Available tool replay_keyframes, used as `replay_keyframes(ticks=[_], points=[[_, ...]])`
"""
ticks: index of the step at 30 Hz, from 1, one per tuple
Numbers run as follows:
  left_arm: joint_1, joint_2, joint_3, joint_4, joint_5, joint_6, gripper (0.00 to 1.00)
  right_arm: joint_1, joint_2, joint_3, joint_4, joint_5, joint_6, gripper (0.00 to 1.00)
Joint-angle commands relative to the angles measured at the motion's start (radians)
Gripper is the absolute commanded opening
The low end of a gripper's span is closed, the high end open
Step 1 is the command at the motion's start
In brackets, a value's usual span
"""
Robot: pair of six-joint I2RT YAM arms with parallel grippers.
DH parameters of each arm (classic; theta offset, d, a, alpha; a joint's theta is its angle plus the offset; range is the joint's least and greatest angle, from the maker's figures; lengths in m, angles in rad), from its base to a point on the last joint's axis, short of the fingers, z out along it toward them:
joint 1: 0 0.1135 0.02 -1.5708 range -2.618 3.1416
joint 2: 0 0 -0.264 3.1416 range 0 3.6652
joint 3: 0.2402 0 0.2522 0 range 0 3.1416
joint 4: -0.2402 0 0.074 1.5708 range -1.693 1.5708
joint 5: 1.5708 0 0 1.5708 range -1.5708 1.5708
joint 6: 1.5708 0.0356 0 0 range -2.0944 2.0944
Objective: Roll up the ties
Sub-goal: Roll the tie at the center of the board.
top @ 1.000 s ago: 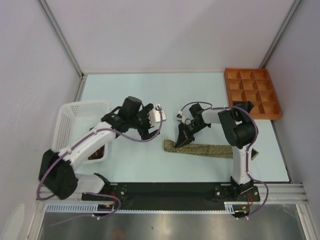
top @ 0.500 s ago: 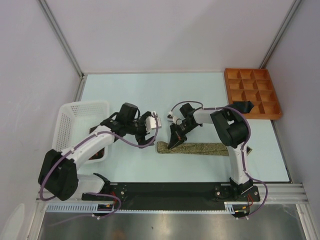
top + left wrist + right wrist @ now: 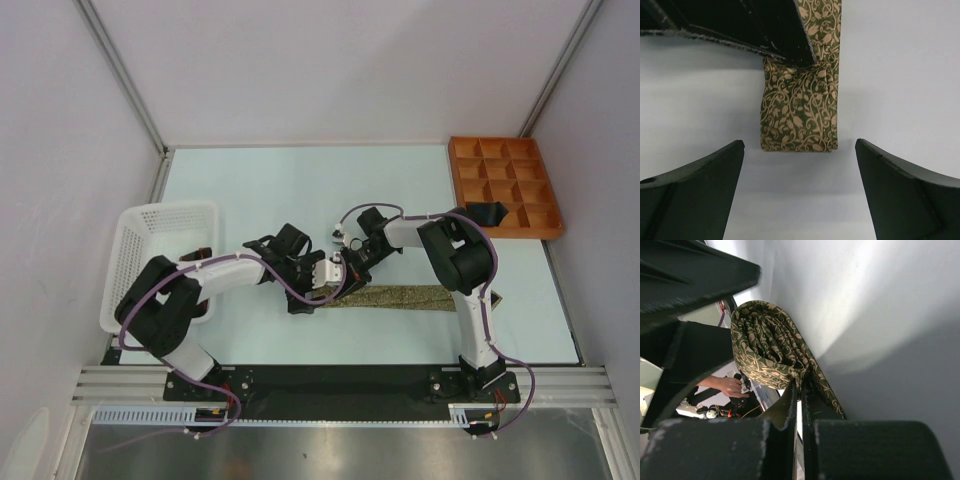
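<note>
Tie point(image 3: 800, 115), olive with tan leaf-vine print, end partly rolled.

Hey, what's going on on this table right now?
Two robot arms are rolling a green-and-gold patterned tie. The right tool is pinched shut on the rolled-up end, which has a few turns in it. The rest of the tie lies flat on the table, stretching toward the right. The left tool is open and straddles the roll without touching it.
</note>
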Motion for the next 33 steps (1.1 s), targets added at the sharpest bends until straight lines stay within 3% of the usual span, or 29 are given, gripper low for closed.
replay_keyframes(ticks=[1,4,10,14,33], points=[[-0.026,0.038,0.065,0.025,-0.005,0.026,0.97,0.035,0.045,-0.02,0.039,0.135,-0.054,0.0],[-0.026,0.063,0.081,0.022,-0.017,0.029,0.95,0.037,0.052,-0.022,0.043,0.132,-0.054,0.0],[-0.026,0.058,0.101,-0.01,0.014,0.031,0.69,0.037,0.055,-0.026,0.046,0.138,-0.051,0.0],[-0.029,0.023,0.131,-0.044,0.055,0.018,0.57,0.035,0.053,-0.023,0.043,0.143,-0.052,0.0],[-0.153,0.29,0.341,-0.191,-0.005,0.011,0.5,0.026,0.052,-0.02,0.049,0.114,-0.026,0.0]])
